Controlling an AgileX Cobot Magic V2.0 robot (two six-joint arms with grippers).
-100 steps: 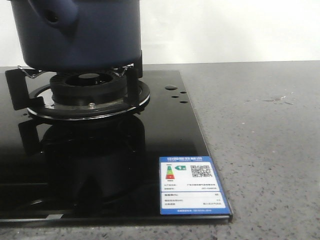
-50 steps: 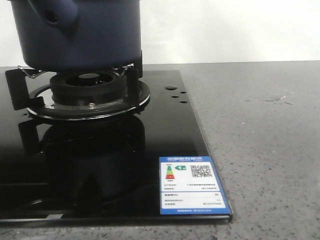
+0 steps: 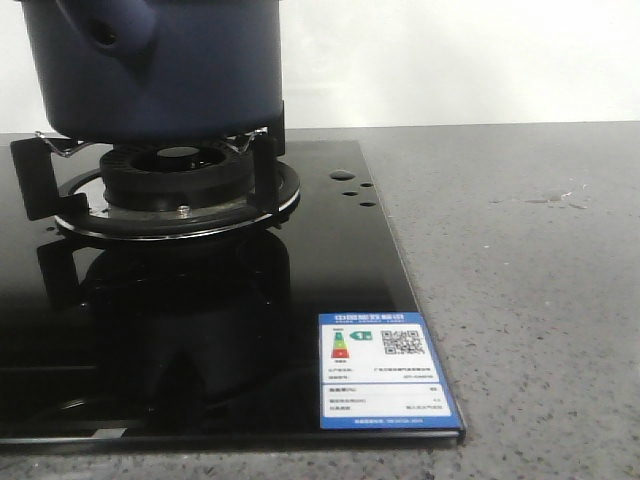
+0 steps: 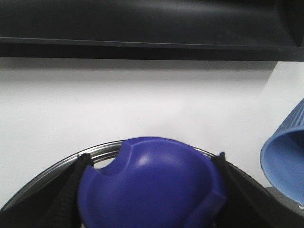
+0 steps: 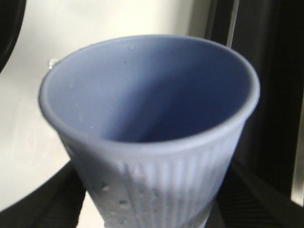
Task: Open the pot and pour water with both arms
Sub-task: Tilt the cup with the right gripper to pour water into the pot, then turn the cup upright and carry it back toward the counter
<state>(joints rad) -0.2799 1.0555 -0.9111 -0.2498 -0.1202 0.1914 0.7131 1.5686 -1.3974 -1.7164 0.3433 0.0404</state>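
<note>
The dark navy pot (image 3: 170, 70) sits on the gas burner (image 3: 175, 180) at the far left of the front view, its stub handle (image 3: 110, 30) facing the camera and its top cut off by the frame. Neither arm shows in that view. My left gripper (image 4: 149, 166) is shut on the lid's bright blue knob (image 4: 152, 190). The lid's steel rim (image 4: 102, 149) curves behind the knob. Whether the lid rests on the pot cannot be told. My right gripper (image 5: 154, 204) is shut on a pale blue ribbed cup (image 5: 156, 156), which looks empty. That cup (image 4: 287, 156) also edges into the left wrist view.
A black glass hob (image 3: 330, 260) with a blue-edged energy label (image 3: 385, 372) lies on the grey speckled counter (image 3: 520, 280). A white wall (image 3: 450, 60) stands behind. A dark shelf or hood (image 4: 142, 28) shows above in the left wrist view.
</note>
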